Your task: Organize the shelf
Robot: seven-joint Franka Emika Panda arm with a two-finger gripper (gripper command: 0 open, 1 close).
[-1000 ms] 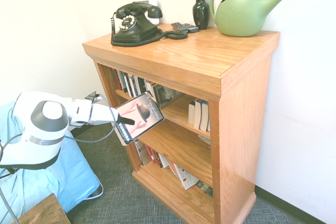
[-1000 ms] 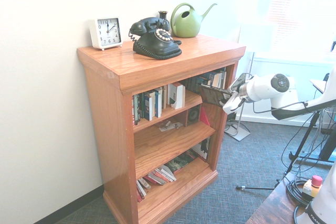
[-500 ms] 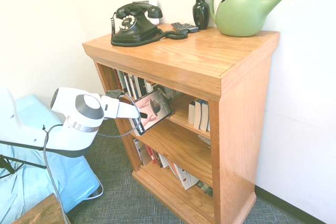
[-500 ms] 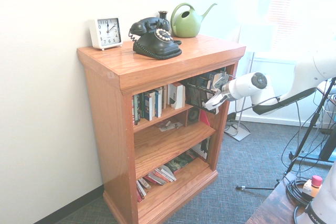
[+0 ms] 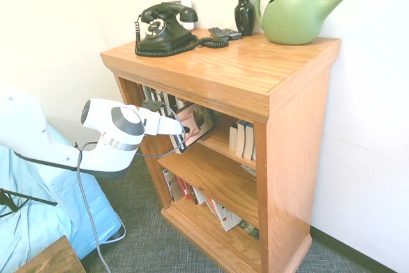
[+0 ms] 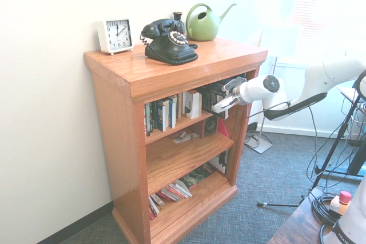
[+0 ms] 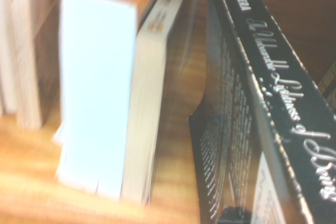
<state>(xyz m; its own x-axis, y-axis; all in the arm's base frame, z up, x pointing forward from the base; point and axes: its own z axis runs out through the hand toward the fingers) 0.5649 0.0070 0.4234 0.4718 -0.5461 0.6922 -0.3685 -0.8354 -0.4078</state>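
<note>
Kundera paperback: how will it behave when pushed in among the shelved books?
Probably semi-stiff: the Kundera paperback looks straight along its spine, though one lower corner curls and may snag. Its dark cover looks smooth, so it might twist in the pincer if it meets a neighbour.

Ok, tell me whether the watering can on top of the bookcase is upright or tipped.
Upright: the watering can sits on its base, its spout angling upward.

Glossy black vase (image 5: 244, 13), smooth-grained wooden bookcase (image 5: 292, 158)
</note>
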